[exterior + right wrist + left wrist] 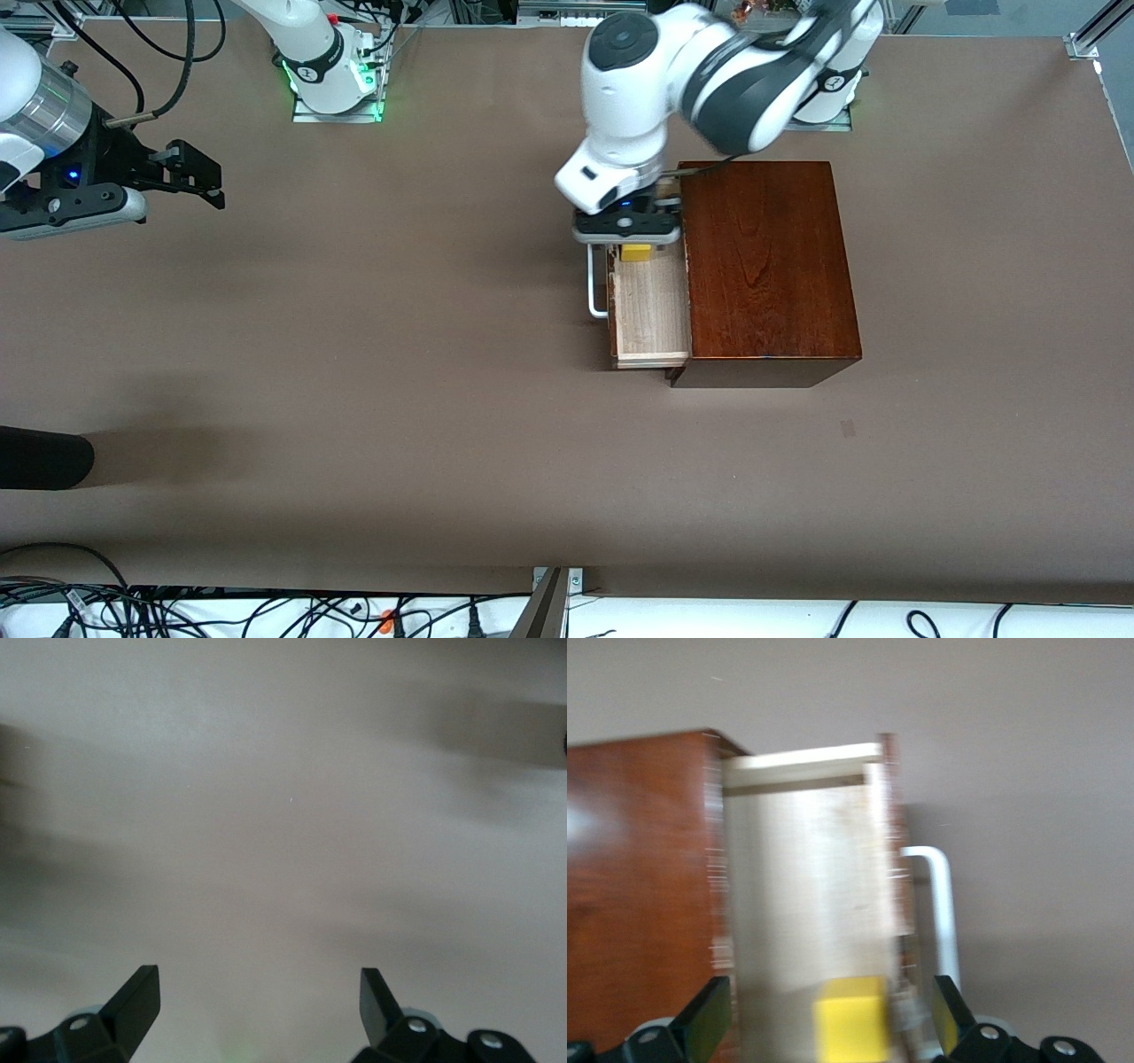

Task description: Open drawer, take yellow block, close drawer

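Hovering my left gripper over the pulled-out drawer, I see its fingers spread wide with the yellow block between them, untouched. My right gripper waits spread apart over the bare table, holding nothing.

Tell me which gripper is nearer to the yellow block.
Left. The left gripper hangs right over the yellow block in the open drawer, fingers apart on either side. The right gripper, open, waits over bare table at the right arm's end.
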You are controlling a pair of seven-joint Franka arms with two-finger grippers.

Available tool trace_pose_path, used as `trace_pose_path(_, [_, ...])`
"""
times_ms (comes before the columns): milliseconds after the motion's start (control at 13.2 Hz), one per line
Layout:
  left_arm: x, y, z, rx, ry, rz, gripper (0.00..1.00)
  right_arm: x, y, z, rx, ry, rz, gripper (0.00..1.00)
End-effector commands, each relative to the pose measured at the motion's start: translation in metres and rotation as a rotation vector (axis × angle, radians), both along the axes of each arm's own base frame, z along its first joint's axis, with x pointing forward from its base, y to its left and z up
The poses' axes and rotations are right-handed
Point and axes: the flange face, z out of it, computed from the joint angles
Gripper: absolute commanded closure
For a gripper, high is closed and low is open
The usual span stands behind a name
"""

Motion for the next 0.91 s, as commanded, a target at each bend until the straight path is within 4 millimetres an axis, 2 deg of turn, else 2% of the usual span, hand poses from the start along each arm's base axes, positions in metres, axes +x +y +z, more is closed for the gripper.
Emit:
trace_pose_path(0, [0.010,0.064,0.035,0.074,0.058,-0.076,0.00,0.002,0.007,-0.003,-0.003,0.017,0.008,0.00])
trace_pose_path(152, [0.026,0.114,0.052,0.038,0.127,-0.080,0.00,0.003,0.024,-0.012,-0.009,0.034,0.040,0.00])
trace_pose_path(228, [0.034,0.139,0.063,0.002,0.147,-0.074,0.00,0.003,0.047,-0.024,-0.018,0.054,0.081,0.00])
trace_pose_path(380, [0.052,0.196,0.082,-0.057,0.151,-0.050,0.00,-0.008,0.089,-0.022,-0.026,0.048,0.156,0.00])
trace_pose_path(532, [0.063,0.247,0.099,-0.074,0.134,-0.057,0.00,-0.017,0.121,-0.021,-0.014,0.040,0.214,0.00])
trace_pose_path(684, [0.070,0.295,0.104,-0.074,0.155,-0.070,0.00,-0.037,0.187,-0.031,-0.016,0.027,0.356,0.00])
trace_pose_path(760, [0.072,0.316,0.106,-0.077,0.156,-0.053,0.00,-0.045,0.227,-0.045,-0.014,0.010,0.437,0.00])
trace_pose_path(836, [0.070,0.327,0.107,-0.074,0.162,-0.038,0.00,-0.052,0.257,-0.052,-0.007,-0.020,0.506,0.00])
